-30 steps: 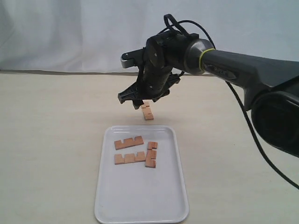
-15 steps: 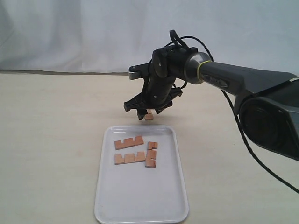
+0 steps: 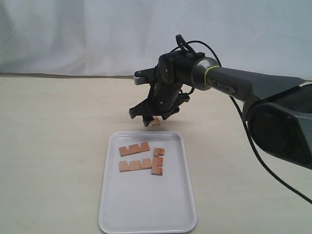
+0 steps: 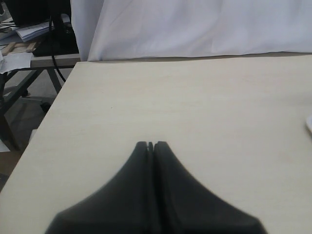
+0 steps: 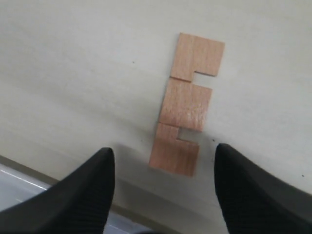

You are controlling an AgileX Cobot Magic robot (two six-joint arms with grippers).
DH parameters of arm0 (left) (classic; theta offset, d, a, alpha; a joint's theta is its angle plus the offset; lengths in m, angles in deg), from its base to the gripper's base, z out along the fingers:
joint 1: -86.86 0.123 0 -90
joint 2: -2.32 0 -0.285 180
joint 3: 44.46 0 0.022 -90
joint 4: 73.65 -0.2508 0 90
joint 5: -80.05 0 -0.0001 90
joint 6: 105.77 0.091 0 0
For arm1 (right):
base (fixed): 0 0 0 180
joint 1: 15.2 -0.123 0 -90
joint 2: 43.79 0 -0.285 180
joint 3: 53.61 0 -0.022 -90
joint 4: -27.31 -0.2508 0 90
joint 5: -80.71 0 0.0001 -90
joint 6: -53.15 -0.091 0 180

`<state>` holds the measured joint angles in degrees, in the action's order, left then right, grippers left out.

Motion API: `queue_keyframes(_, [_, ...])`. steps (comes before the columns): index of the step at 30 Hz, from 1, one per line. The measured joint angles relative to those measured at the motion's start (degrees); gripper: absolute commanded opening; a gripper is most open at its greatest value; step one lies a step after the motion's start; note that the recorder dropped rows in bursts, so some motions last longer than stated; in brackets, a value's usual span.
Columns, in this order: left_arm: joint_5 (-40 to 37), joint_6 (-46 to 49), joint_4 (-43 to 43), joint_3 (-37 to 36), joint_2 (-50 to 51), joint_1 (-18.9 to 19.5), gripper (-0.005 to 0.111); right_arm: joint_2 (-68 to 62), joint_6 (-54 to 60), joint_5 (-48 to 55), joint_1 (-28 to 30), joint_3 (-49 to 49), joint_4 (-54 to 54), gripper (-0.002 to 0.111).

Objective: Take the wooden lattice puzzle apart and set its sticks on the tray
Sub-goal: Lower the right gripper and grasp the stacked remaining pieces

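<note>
No assembled wooden lattice puzzle is in view, only separate sticks. Three notched light-brown sticks lie flat on the white tray, in its far half. A fourth stick lies flat on the table just beyond the tray's far rim. My right gripper hangs open low over this stick. Its dark fingers stand wide on either side of the stick's near end and hold nothing. My left gripper is shut and empty over bare table.
The tray's near half is bare. The right arm reaches in from the right across the table. A white cloth backdrop hangs behind the table. In the left wrist view, the table edge drops to a cluttered floor area.
My right gripper has sunk and drawn back toward the stick behind the tray, now covering most of it in the exterior view. It has barely moved in the last half second.
</note>
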<state>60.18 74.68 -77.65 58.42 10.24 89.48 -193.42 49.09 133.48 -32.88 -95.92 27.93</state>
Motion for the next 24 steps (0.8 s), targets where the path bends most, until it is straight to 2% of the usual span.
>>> queue_keyframes(7, [0.00, 0.00, 0.00, 0.00, 0.00, 0.00, 0.000, -0.78, -0.27, -0.60, 0.00, 0.00, 0.00, 0.056])
queue_keyframes(13, [0.00, 0.00, 0.00, 0.00, 0.00, 0.00, 0.000, -0.78, -0.93, -1.57, 0.00, 0.00, 0.00, 0.044])
queue_keyframes(24, [0.00, 0.00, 0.00, 0.00, 0.00, 0.00, 0.000, -1.78, -2.49, -2.32, 0.00, -0.36, 0.66, 0.040])
